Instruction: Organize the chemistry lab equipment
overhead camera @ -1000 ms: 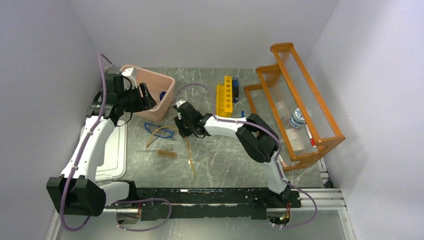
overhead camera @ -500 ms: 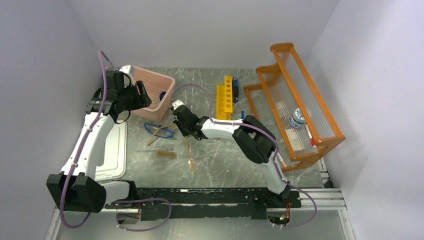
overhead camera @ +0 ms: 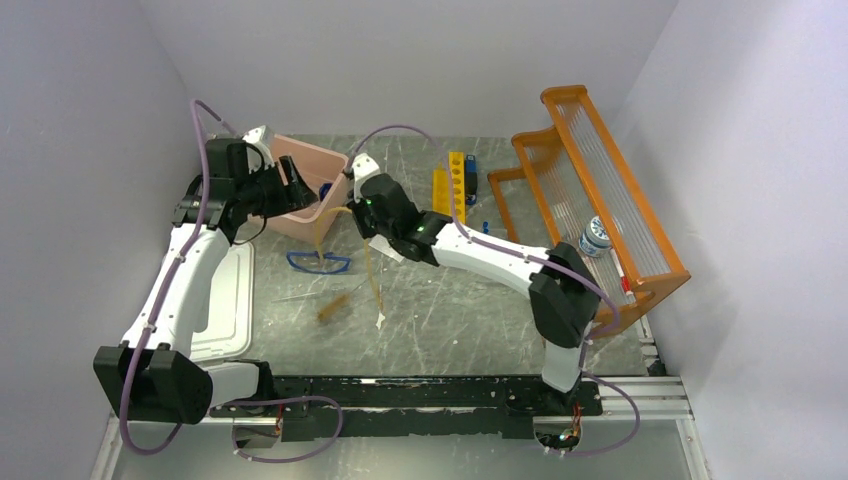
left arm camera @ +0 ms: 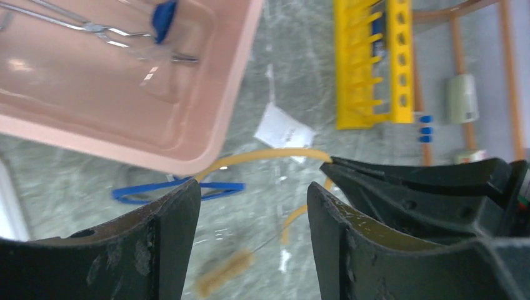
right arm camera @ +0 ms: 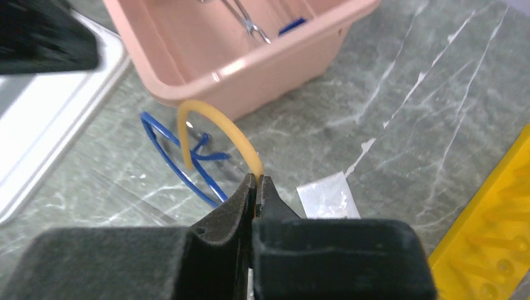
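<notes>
The step in hand looks like carrying the amber rubber tubing to the pink tub: the right gripper, near mid-frame in the top view, has its fingers pinched tight on the tubing, 1 end arching toward the tub's near wall above the blue-framed goggles. The left gripper hovers by the tub's rim, upper left, its 2 fingers spread wide on nothing. Next, I judge, the tubing must clear the rim and be released with both trailing ends inside.
</notes>
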{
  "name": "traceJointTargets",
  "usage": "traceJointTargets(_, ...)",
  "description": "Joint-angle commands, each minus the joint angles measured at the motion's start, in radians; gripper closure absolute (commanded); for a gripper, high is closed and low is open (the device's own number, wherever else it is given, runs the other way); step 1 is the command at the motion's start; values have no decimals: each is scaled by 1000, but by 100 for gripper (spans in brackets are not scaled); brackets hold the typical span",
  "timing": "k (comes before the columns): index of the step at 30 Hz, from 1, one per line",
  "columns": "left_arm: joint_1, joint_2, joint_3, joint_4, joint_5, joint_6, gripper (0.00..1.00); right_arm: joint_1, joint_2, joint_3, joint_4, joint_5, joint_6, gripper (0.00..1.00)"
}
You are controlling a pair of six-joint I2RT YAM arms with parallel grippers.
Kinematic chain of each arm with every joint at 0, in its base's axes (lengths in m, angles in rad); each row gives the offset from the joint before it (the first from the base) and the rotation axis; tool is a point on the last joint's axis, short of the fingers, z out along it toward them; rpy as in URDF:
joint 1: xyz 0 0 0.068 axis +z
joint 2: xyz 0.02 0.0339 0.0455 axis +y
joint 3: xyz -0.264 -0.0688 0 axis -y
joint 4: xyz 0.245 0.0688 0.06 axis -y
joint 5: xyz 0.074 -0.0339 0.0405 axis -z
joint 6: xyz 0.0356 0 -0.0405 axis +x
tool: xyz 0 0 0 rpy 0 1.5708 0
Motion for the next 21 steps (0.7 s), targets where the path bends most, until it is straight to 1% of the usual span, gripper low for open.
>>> traceJointTargets(1, -5, 7, 9, 103, 182, -142, 32, -7, -76, 18, 28, -34, -20, 100)
traceJointTargets(4, -5, 8, -2, 175, 248, -223, 30, -13, -119, 13, 45, -54, -38, 100)
traceJointTargets(6, -5, 10, 7, 216, 276, -230, 30, -19, -140, 9, 56, -68, -48, 100)
traceJointTargets(10, -5, 19, 47, 249, 316, -122, 33, -35, -173, 18, 57, -119, -82, 100)
traceJointTargets(12, -5, 22, 67, 263, 365, -46, 35, -50, -182, 25, 51, -169, -105, 100)
traceJointTargets(13, -7, 24, 76, 272, 411, -11, 35, -60, -187, 28, 42, -196, -115, 100)
traceJointTargets(16, -27, 34, 76, 311, 500, 74, 35, -100, -212, 17, 36, -344, -137, 100)
traceJointTargets(19, -40, 35, 49, 365, 583, 117, 37, -144, -237, 10, 24, -462, -161, 100)
traceJointTargets(21, -52, 35, 35, 383, 601, 146, 37, -177, -247, 14, 10, -549, -173, 100)
